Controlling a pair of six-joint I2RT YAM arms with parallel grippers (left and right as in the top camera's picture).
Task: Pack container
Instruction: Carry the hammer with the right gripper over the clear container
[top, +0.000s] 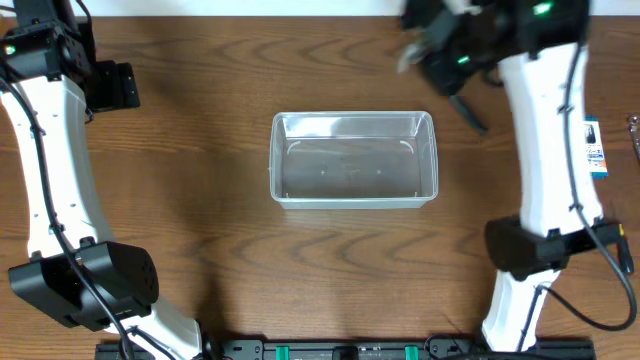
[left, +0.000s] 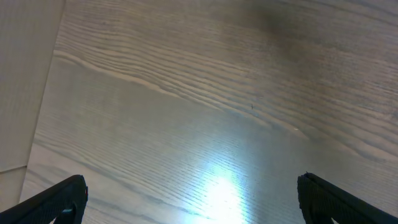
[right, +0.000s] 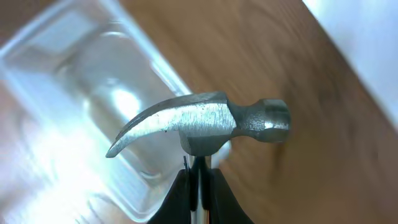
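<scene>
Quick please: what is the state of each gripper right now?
Left gripper: open, holding nothing.
Right gripper: closed on a hammer.

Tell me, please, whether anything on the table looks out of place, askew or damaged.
Nothing stands out. The container sits square and empty mid-table, with no visible damage. The right gripper is shut on a small claw hammer near it; the left gripper hangs open over the bare table.

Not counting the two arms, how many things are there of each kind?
Clear plastic container: 1
Claw hammer, held by the right gripper: 1
Small blue-and-white box: 1
Tools at the right edge of the table: 2
Total: 5
</scene>
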